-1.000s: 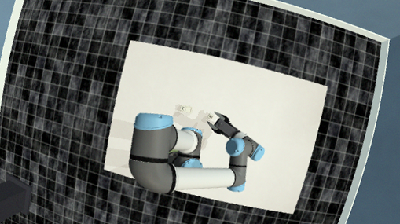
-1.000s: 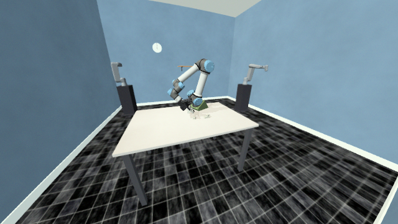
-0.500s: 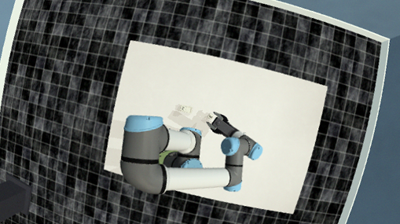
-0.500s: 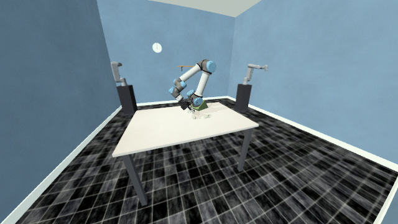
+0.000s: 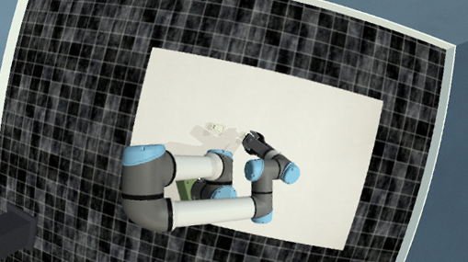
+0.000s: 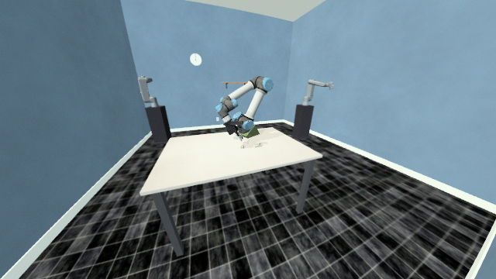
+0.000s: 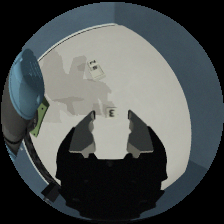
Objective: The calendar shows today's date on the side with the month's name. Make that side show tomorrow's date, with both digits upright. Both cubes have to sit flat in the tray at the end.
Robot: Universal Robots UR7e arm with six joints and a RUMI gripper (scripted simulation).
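Observation:
A small pale cube lies on the table with a dark 3 on its upper face, turned on its side in the wrist view. My gripper is partly open and empty. It hangs above this cube, which shows between the fingertips in the wrist view but lies below them. The pale calendar lies apart from the cube, at the upper left in the wrist view. Dark marks show at its far end, too small to read. In the top view the gripper partly hides the loose cube.
The green base block stands under the arm's base. The arm's shadow falls across the table around the calendar and the loose cube.

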